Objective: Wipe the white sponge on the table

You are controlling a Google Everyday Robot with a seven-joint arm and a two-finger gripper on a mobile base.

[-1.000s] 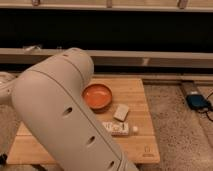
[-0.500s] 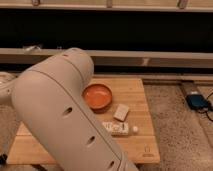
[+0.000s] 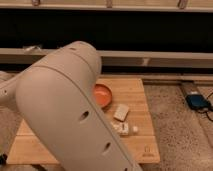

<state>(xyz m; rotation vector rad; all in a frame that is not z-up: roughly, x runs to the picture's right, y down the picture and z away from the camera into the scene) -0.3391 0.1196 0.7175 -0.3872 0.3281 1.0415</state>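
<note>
The white sponge (image 3: 121, 112) is a small cream block lying on the light wooden table (image 3: 135, 90), just right of the orange bowl (image 3: 103, 95). My large pale arm housing (image 3: 65, 110) fills the left and middle of the camera view and hides much of the table. The gripper is not in view.
A white bottle with dark marks (image 3: 120, 128) on its label and a white cap lies in front of the sponge. A small dark logo (image 3: 147, 151) marks the table's near right corner. A blue device with a cable (image 3: 198, 101) lies on the speckled floor at right. A dark wall with a ledge runs behind.
</note>
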